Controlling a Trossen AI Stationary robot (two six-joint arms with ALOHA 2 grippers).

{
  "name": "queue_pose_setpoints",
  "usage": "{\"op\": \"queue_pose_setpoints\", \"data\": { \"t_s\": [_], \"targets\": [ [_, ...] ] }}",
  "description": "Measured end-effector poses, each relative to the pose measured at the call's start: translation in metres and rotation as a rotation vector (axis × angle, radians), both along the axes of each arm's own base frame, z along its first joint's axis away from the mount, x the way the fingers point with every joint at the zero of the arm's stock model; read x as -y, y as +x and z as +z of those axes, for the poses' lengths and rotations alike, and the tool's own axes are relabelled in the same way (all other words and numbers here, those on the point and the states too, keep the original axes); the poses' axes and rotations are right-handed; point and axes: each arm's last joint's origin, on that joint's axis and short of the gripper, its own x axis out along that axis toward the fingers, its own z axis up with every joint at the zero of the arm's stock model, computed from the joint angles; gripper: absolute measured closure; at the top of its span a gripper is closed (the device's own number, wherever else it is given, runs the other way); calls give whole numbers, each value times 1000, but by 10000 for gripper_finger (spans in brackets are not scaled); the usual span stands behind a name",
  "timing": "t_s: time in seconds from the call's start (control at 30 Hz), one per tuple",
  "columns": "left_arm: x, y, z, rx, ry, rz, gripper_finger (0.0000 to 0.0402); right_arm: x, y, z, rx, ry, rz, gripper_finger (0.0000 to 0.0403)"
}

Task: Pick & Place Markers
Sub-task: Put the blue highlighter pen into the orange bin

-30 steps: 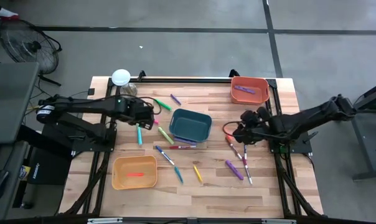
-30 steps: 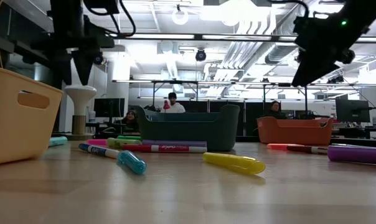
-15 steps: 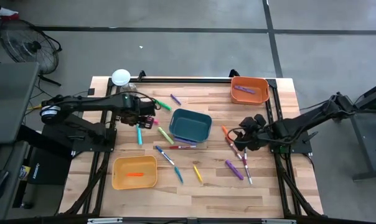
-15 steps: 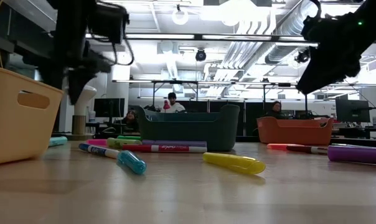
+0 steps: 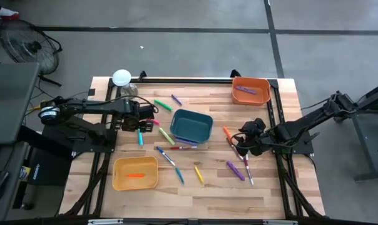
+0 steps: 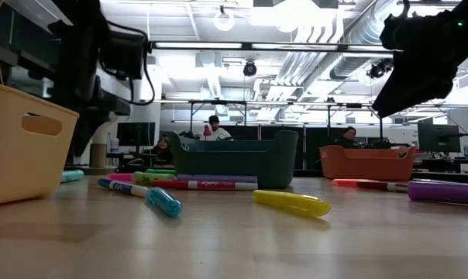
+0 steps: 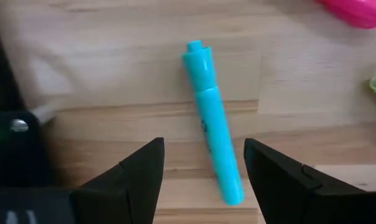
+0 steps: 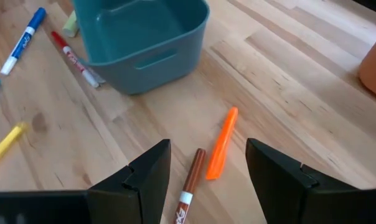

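Both arms have shifted since 1 s ago: left claw (image 7: 200, 180) now sits low over the teal marker (image 7: 213, 121), jaws wide either side, nothing held. Right claw (image 8: 203, 186) wide too, near orange marker (image 8: 221, 144). Done so far: approx. one marker each in yellow bin (image 5: 118, 180) & orange bin (image 5: 264, 84). Most markers left on tabletop (image 5: 270, 187).

Bins – teal (image 5: 191, 125), orange (image 5: 251, 90), yellow (image 5: 135, 173). Markers – cyan (image 7: 213, 121), orange (image 8: 221, 144), brown (image 8: 188, 186), purple (image 5: 234, 170), yellow (image 6: 290, 203). Table (image 5: 214, 187) pale wood.
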Motion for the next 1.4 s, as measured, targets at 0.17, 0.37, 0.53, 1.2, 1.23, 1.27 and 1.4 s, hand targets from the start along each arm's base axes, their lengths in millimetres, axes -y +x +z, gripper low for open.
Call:
{"op": "queue_pose_setpoints", "data": {
  "t_s": [0.17,0.37,0.53,1.2,1.23,1.27,1.4],
  "targets": [
    [0,4,-3,62,-8,9,184,-3,-1,0,3,3,13,206],
    [1,4,-19,39,-67,45,184,-7,-3,0,15,4,20,206],
    [6,8,-29,9,-72,60,184,-10,-3,1,27,-2,30,206],
    [20,23,-47,-37,-39,19,304,-19,-7,2,57,12,60,206],
    [20,23,-47,-39,-34,16,323,-20,-7,2,60,13,62,205],
    [20,22,-47,-43,-27,11,339,-20,-7,2,60,14,63,205],
    [19,21,-47,-53,-4,-41,348,-21,-7,1,54,23,75,205]
  ]
}}
